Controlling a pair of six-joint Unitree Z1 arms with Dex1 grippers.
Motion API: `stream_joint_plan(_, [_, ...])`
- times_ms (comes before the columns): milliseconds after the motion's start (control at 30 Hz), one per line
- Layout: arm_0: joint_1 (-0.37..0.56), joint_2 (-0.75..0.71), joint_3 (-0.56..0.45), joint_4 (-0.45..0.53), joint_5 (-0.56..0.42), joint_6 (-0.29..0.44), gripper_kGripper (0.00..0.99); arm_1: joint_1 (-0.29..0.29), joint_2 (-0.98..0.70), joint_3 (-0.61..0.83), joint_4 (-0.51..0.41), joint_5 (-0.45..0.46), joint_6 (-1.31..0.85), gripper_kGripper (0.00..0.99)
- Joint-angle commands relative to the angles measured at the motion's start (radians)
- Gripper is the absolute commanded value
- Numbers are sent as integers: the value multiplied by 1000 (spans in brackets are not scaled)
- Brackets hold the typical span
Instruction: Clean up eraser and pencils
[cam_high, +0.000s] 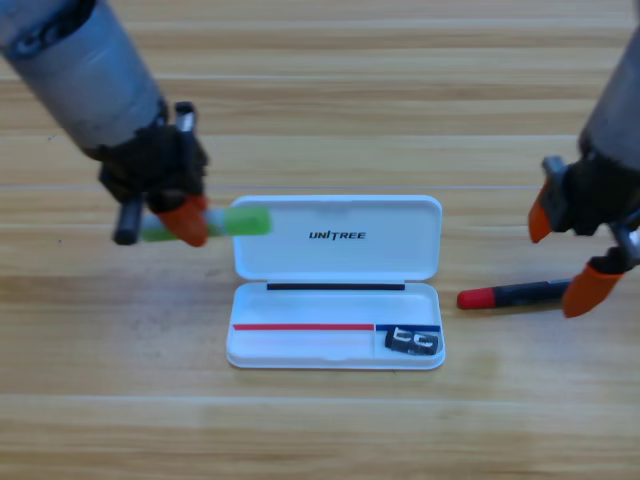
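The white case (336, 238) lies open in the middle of the table. The black eraser (411, 342) rests in the right end of its lower tray. My left gripper (183, 221) is shut on the green pencil (243, 221), which it holds level above the table at the left edge of the case lid. The black pencil with red ends (514, 295) lies on the wood to the right of the case. My right gripper (565, 253) hangs open over that pencil's right end, one orange jaw above it and one at its tip.
Bare wooden table surrounds the case on all sides. Both grey arms come down from the upper corners.
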Motion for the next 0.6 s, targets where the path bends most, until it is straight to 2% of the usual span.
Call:
stream_joint_plan(33, [-118,131,-29,9,-19,-49,0,-51,176,-37,-38,-22,-20,885])
stream_joint_plan(233, [-177,209,-73,4,-23,-94,0,-52,260,-82,-43,-36,-32,862])
stream_joint_plan(533, [-189,266,-102,5,-23,-104,0,-62,317,-115,-56,-51,-47,808])
stream_joint_plan(567, [-189,269,-102,5,-23,-106,0,-63,320,-117,-58,-54,-47,788])
stream_joint_plan(600, [-189,272,-104,5,-23,-106,0,-63,323,-117,-61,-54,-49,723])
